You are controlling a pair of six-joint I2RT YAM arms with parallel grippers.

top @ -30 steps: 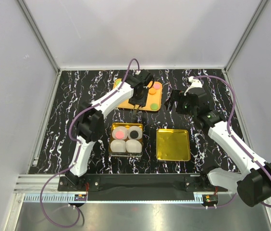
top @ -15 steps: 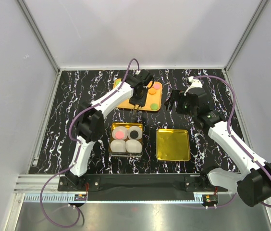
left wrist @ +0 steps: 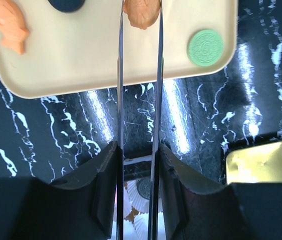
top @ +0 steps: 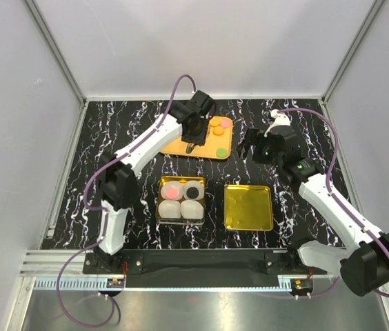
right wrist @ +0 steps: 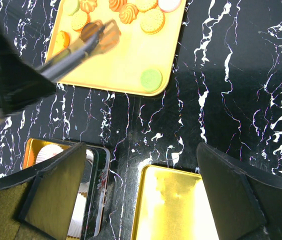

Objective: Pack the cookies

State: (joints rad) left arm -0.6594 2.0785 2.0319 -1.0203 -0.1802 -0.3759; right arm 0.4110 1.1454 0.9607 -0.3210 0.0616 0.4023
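Note:
Several cookies lie on the orange tray (top: 205,148) at the back, among them an orange one (top: 216,128), a pink one (top: 226,123) and a green one (top: 220,152). My left gripper (top: 196,136) reaches over the tray. In the left wrist view its long thin blades (left wrist: 139,4) stand slightly apart on either side of an orange cookie (left wrist: 141,15) on the tray (left wrist: 81,60). My right gripper (right wrist: 142,147) hangs wide open and empty over the table right of the tray (right wrist: 126,60). A pink cookie (top: 172,192) and a black cookie (top: 193,192) sit in two paper cups.
The tin (top: 160,200) holding the four white cups stands at the front centre. A gold lid (top: 248,207) lies to its right and also shows in the right wrist view (right wrist: 181,205). Grey walls enclose the black marbled table.
My left arm has swung back and its gripper has moved from the tray's front edge farther over the tray. The right arm has not moved.

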